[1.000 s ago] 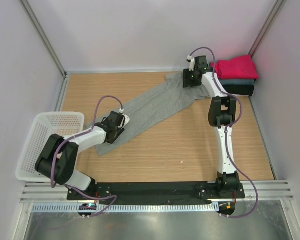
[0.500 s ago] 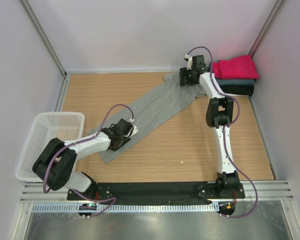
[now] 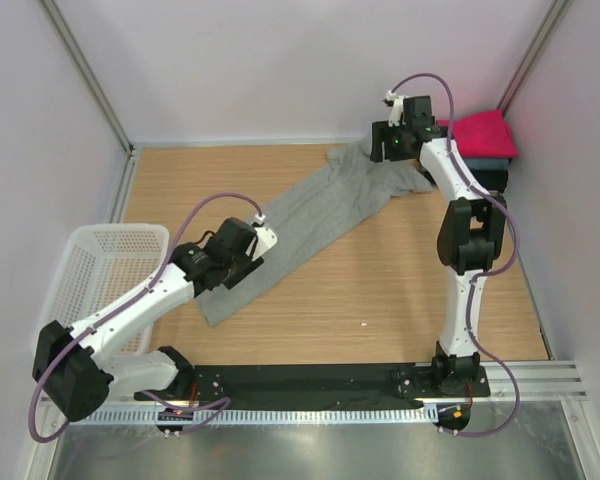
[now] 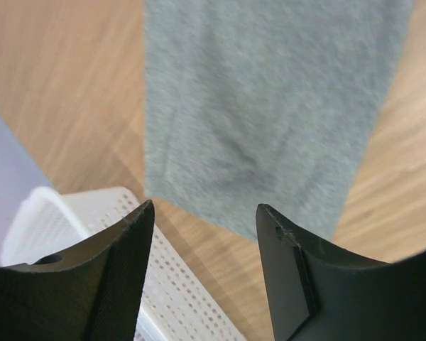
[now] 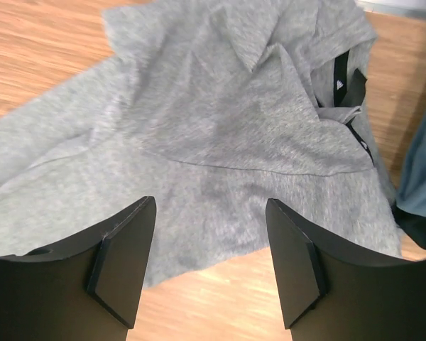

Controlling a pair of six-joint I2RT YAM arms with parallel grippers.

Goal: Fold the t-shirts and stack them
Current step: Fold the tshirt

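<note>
The heather-grey t-shirt lies stretched in a long diagonal band on the wooden table, hem at the near left, collar at the far right. My left gripper is open and empty, raised above the hem end; the left wrist view shows the hem beyond my open gripper. My right gripper is open and empty above the collar end. The right wrist view shows the bunched shirt with its dark collar and white print. Magenta-red, slate-blue and black shirts lie folded in a stack at the far right corner.
A white mesh basket stands at the table's left edge, near my left arm; its rim shows in the left wrist view. Walls close the table on the left, back and right. A small white speck lies on the bare wood near the front.
Both grippers have lifted off the grey shirt's ends. My left arm swung its elbow down and back; my right gripper moved a little right. The shirt stays stretched flat.
</note>
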